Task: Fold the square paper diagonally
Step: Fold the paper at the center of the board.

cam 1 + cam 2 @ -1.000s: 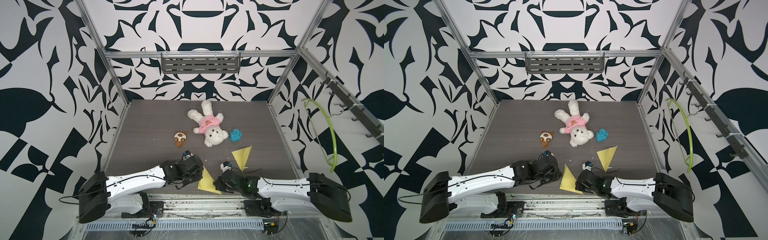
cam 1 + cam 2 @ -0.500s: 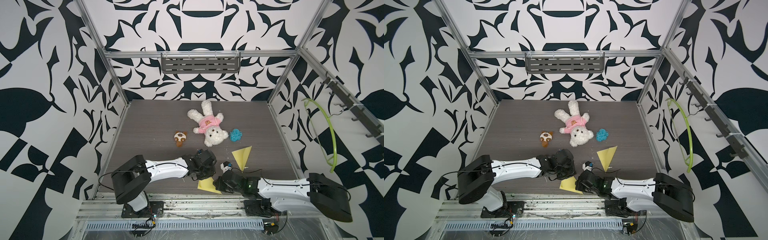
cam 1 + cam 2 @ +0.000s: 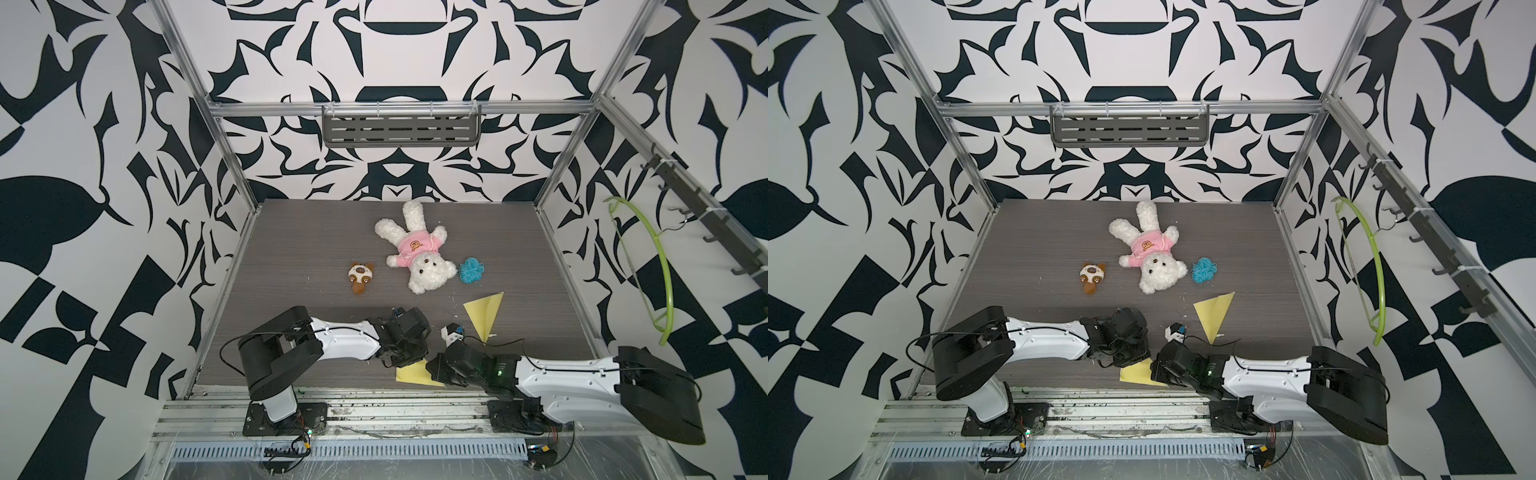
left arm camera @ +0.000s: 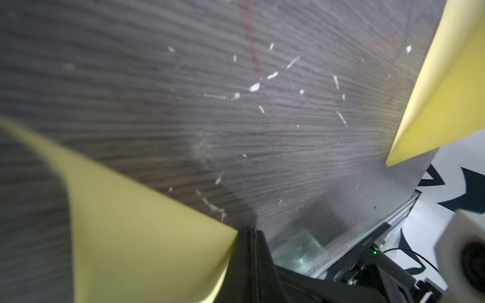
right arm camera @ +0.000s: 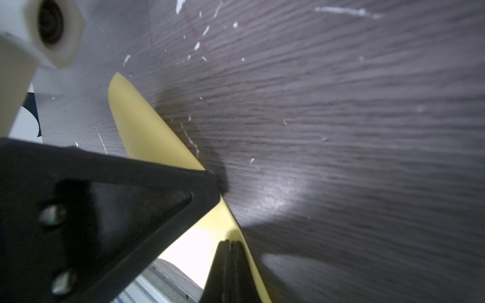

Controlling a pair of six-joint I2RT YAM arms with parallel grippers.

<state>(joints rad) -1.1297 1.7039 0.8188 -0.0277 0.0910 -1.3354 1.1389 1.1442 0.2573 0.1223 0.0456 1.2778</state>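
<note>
1. The thin yellow square paper (image 3: 412, 375) is lying at the front edge of the dark grey wooden table (image 3: 291, 257), between the two claws.
2. Part of the paper is curling up off the table.
3. The black left claw (image 4: 250, 240) is squeezing closed. Its tip is touching the paper's edge, but I cannot tell if it is pinching it.
4. The black right claw (image 5: 231, 249) is closing tight on the paper, which is showing on both sides of its tip.
5. The two claws are sitting just beside each other.
6. A folded yellow paper triangle (image 3: 484, 313) is lying farther back on the right, well apart.
7. A fluffy white teddy bear in a pink shirt (image 3: 419, 257), a small brown and white plush toy (image 3: 360, 277) and a blue yarn ball (image 3: 471, 271) are lying near the table's middle.
</note>
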